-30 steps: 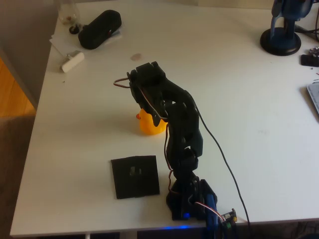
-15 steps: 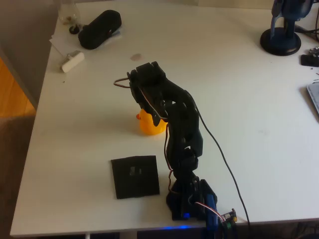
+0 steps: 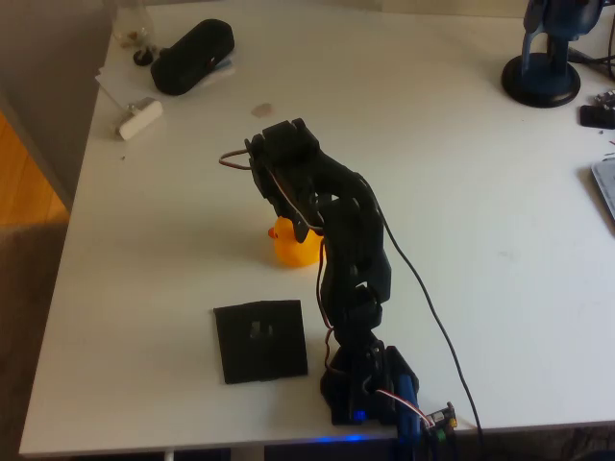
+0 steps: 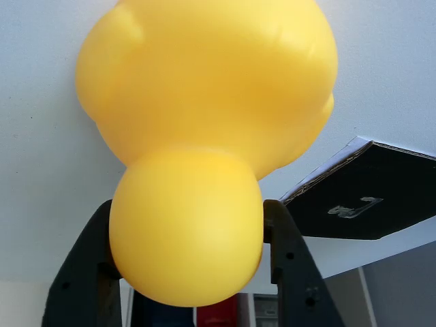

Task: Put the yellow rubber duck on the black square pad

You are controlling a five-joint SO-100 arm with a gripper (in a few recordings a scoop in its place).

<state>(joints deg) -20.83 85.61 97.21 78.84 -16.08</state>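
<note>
Black gripper [image 4: 185, 262], fingers [image 4: 85, 272] clamped on head of rounded yellow rubber duck [image 4: 204, 136]; thin black square pad [image 3: 260, 340] lies apart on white worktop [image 3: 461, 192].

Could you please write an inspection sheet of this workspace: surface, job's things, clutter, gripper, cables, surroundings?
Surface: white table, small brownish stain near the far side.
Job's things: yellow rubber duck between the fingers; black square pad bare, near the arm's base.
Clutter: black oblong case, small white block, papers at the far left corner.
Gripper: gripper shut on the duck's head.
Cables: dark cable along the arm to the table's edge.
Surroundings: blue stand, wooden floor.
</note>
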